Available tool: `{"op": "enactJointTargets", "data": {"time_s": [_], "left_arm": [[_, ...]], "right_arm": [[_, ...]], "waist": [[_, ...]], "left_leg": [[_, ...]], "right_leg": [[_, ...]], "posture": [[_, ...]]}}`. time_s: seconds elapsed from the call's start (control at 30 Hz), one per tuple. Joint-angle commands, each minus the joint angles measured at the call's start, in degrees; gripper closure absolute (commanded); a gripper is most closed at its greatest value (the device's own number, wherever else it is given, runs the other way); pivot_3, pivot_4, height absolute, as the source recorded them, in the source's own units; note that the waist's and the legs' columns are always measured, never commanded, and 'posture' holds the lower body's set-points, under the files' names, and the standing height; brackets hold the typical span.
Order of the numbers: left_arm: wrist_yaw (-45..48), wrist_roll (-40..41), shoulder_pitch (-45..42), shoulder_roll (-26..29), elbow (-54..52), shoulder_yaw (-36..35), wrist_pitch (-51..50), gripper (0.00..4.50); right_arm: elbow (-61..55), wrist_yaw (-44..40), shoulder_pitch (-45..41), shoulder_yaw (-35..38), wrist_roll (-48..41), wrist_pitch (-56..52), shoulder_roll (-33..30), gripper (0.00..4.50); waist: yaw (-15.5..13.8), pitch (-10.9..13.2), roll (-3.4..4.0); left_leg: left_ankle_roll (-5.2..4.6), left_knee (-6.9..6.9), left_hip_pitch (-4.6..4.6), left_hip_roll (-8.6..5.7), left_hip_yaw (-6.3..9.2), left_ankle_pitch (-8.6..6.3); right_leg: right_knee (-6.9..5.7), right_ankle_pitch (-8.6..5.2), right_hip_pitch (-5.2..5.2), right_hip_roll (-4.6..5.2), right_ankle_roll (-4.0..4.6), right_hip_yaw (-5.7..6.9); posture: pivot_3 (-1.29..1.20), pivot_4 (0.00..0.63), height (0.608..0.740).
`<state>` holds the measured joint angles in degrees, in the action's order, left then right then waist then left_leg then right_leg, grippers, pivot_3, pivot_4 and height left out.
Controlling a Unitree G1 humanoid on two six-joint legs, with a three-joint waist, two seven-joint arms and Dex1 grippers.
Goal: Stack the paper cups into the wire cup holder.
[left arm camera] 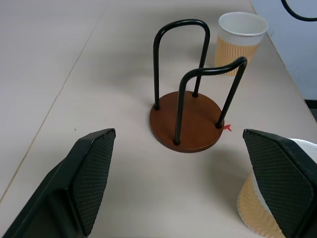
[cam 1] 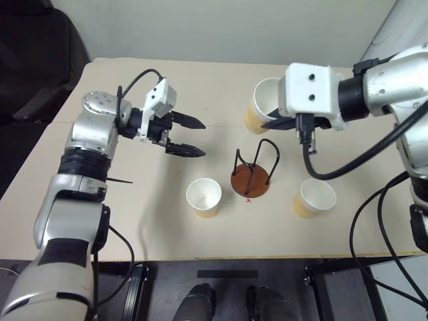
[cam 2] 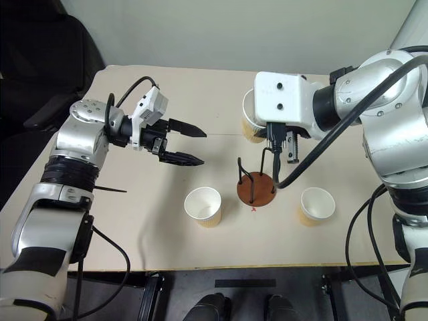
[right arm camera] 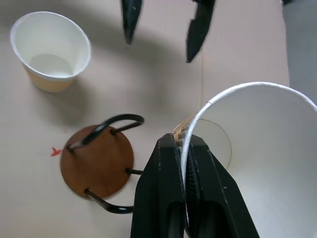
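My right gripper (right arm camera: 183,145) is shut on the rim wall of a paper cup (cam 1: 259,105), holding it tilted in the air behind and above the wire cup holder (cam 1: 250,180). The holder has a reddish-brown disc base with black wire loops and stands mid-table with nothing in it. A second paper cup (cam 1: 204,197) stands upright just left of the holder, and a third (cam 1: 314,198) stands to its right. My left gripper (cam 1: 203,139) hangs open above the table, left of the holder, pointing toward it, with nothing between its fingers (left arm camera: 91,173).
The beige table (cam 1: 134,214) has its front edge close below the two standing cups. A black chair (cam 1: 37,60) stands off the far left corner. Black cables (cam 1: 364,221) hang by my right arm.
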<state>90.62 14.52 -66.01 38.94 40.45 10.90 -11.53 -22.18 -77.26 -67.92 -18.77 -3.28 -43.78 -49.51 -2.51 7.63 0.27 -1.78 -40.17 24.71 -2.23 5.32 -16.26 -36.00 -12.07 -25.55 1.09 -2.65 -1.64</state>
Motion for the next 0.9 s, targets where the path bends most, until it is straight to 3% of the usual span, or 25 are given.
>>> {"op": "enactJointTargets", "data": {"time_s": [0.03, 0.63, 0.73, 0.9], "left_arm": [[1.88, -0.06, -1.79, -0.17, -0.22, -1.51, 0.93, 0.05], [1.88, 0.06, -1.83, -0.35, -0.5, -1.7, 0.75, 0.05], [1.86, 0.0, -1.86, -0.5, -0.53, -1.7, 0.67, 0.05], [1.71, -0.12, -2.09, -0.91, -0.36, -1.68, 0.69, 0.05]], "right_arm": [[-1.66, -0.14, 0.72, -0.91, -0.43, 0.48, -0.58, 4.45], [-0.91, -1.86, 6.4, -4.17, 1.18, 6.47, -2.84, 4.45], [-1.49, -1.75, 6.81, -3.74, 0.32, 5.66, -2.36, 3.88], [-1.94, 0.25, 7.17, -2.41, -0.44, 4.28, -0.89, 2.28]], "waist": [[-0.02, 0.0, 0.0], [-0.02, 0.0, 0.0], [-0.02, 0.0, 0.0], [-0.02, 0.0, 0.0]], "left_leg": [[0.0, -0.01, 0.01, 0.0, 0.0, 0.0], [-0.02, -0.03, 0.0, 0.0, -0.01, 0.01], [-0.02, -0.03, 0.0, 0.0, -0.01, 0.01], [-0.02, -0.06, 0.0, 0.0, -0.01, 0.01]], "right_leg": [[0.0, 0.0, 0.0, 0.0, 0.0, 0.0], [-0.03, 0.0, -0.01, 0.0, 0.0, 0.0], [-0.03, 0.0, -0.01, 0.0, 0.0, 0.0], [-0.03, 0.0, 0.0, 0.0, 0.0, 0.0]], "posture": [[0.0, 0.15, 0.74], [0.0, 0.15, 0.74], [0.0, 0.15, 0.74], [0.0, 0.15, 0.74]]}}
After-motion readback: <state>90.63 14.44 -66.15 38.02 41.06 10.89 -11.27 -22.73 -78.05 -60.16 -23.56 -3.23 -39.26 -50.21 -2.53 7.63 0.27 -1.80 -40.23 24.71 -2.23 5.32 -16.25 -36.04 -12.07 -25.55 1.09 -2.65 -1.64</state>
